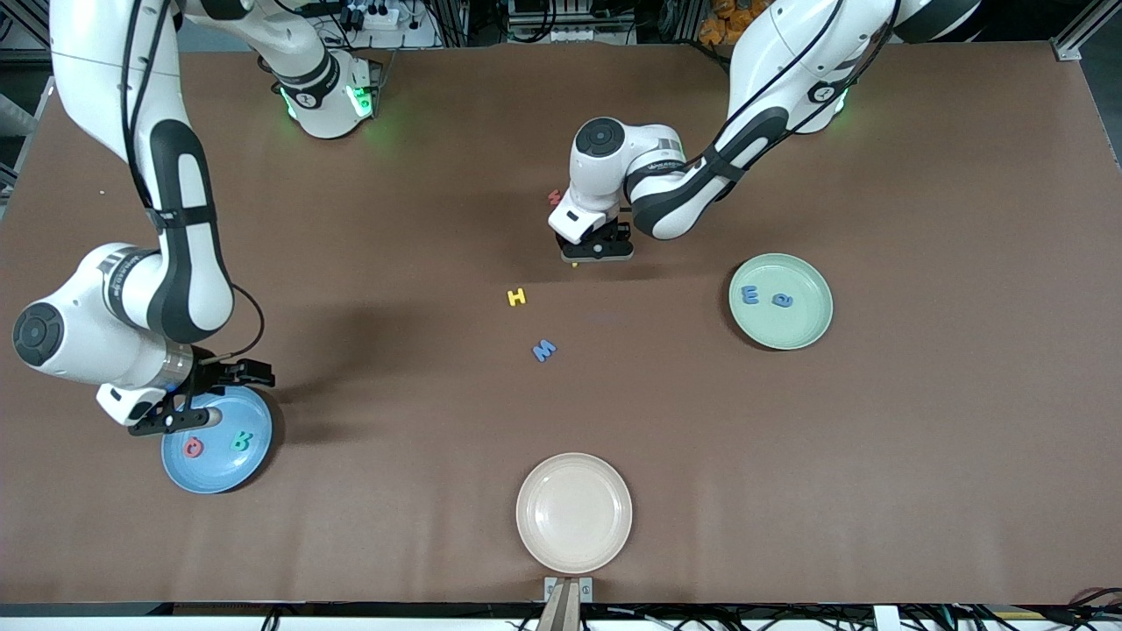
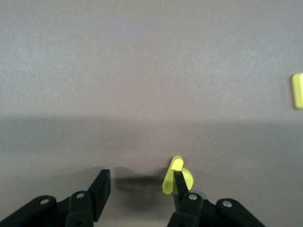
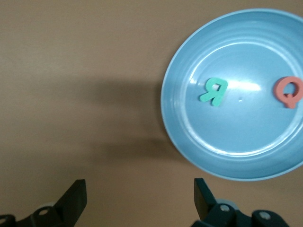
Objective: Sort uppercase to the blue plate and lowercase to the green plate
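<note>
My left gripper (image 1: 596, 254) is low over the table's middle, its jaws open. A small yellow lowercase h (image 2: 176, 176) lies on the table, partly hidden by one finger (image 2: 181, 184); the other finger is apart from it. A yellow H (image 1: 517, 297) and a blue M (image 1: 544, 350) lie nearer the camera. A small red letter (image 1: 554, 198) peeks out beside the left wrist. The green plate (image 1: 811, 329) holds a blue m (image 1: 750, 294) and a blue e (image 1: 782, 300). The blue plate (image 1: 219, 482) holds a red Q (image 3: 288, 92) and a teal R (image 3: 214, 91). My right gripper (image 1: 206, 401) hangs open and empty over that plate's rim.
A cream-white plate (image 1: 574, 513) sits near the table's front edge, in the middle. The yellow H's edge (image 2: 298, 91) shows in the left wrist view. Brown tabletop surrounds the letters.
</note>
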